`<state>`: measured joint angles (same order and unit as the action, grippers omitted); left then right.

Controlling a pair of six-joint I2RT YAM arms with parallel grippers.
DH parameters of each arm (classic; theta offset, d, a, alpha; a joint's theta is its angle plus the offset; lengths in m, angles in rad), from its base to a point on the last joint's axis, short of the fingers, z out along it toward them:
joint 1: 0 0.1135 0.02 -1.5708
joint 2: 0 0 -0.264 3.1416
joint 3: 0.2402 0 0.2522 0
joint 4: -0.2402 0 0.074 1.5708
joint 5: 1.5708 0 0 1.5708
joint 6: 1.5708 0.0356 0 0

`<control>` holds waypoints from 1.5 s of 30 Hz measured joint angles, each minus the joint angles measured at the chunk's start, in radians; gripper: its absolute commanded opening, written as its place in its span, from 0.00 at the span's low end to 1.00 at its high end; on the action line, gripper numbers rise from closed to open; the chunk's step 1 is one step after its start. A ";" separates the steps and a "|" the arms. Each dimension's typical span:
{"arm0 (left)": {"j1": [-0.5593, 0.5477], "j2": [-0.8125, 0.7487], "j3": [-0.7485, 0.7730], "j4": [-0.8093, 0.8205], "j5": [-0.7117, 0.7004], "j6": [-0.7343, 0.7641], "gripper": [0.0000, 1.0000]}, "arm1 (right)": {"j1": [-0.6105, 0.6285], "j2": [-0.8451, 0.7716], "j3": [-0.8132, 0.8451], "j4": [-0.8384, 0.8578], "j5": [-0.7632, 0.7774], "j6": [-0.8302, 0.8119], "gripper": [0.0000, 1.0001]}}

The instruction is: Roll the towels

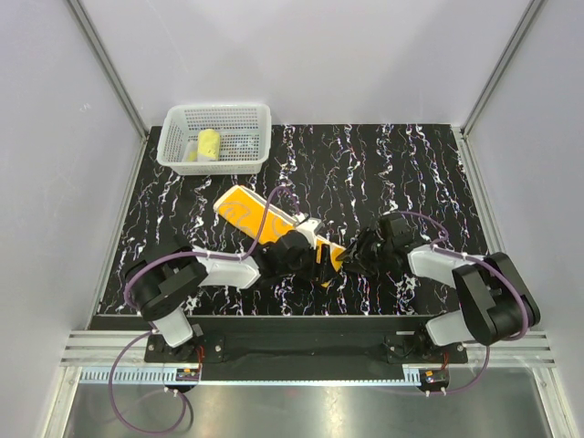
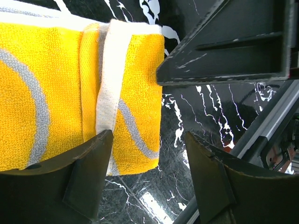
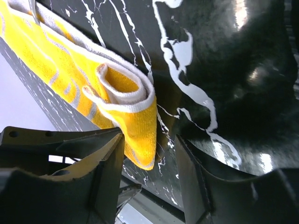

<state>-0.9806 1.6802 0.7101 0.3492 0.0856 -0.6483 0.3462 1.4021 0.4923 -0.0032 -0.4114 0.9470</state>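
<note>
Two sets of jaws meet at one end of the yellow towel [image 1: 248,211], and both stand open. The left gripper [image 2: 149,161] holds its jaws wide apart over the towel's near-right end. In the left wrist view one jaw tip overlaps the towel's lower edge, and the other lies over bare tabletop [image 1: 401,173] just beyond the towel's short edge. Nothing is clamped between them. The right gripper [image 3: 152,168] faces it from the other side with its jaws likewise spread and the towel's end sitting in the gap. Whether either jaw touches the cloth I cannot tell.

That end of the towel is folded back on itself. The left wrist view shows the white hem lying as a band across the yellow pile, a short way in from the end. The right wrist view shows the hem curled into a small loose loop on top. The rest of the towel, yellow with grey curved lines and a white border, lies flat and runs diagonally toward the far left of the black, white-veined tabletop.

Close behind the towel's far end, at the far left corner, stands a white mesh basket [image 1: 219,167]. A rolled towel [image 1: 209,145], pale yellow, lies inside it toward the left half. A pale item beside it is too small to identify.
</note>
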 measured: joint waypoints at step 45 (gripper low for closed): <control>-0.465 0.159 0.370 -0.494 -0.881 0.279 0.82 | 0.139 0.069 0.306 -0.486 0.133 -0.061 0.13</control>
<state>-1.4452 1.8389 1.0798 -0.1444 -0.7952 -0.3695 0.4854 1.4708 0.7982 -0.4889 -0.2783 0.8864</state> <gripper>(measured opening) 0.841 0.142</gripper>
